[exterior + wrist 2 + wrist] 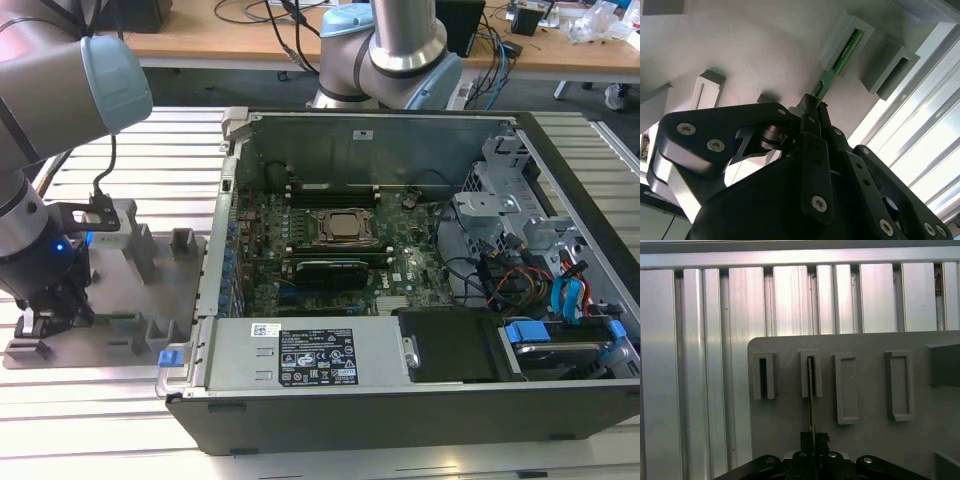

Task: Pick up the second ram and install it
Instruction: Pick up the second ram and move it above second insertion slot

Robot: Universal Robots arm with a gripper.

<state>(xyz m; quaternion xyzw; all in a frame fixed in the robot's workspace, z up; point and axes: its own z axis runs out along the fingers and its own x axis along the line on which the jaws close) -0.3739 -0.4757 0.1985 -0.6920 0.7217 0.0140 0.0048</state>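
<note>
The second ram [842, 53] is a thin green stick. Its far end stands in a slotted block of the grey plastic plate [755, 45] and its near end runs between my black fingers. In the first wrist view the ram [811, 390] shows edge-on, rising out of the second slot block of the plate [870, 445]. My gripper [813, 109] is shut on the ram's near end, as the first wrist view's gripper [814, 441] also shows. In the exterior view the gripper [47, 305] hangs low over the plate [115, 345], at the exterior view's left.
An open computer case [400, 390] lies to the exterior view's right of the plate, with its motherboard [330, 250] exposed. Drive cages and cables [520, 270] fill its right end. Upright blocks [182, 243] stand on the plate. Ribbed aluminium table [715, 340] surrounds everything.
</note>
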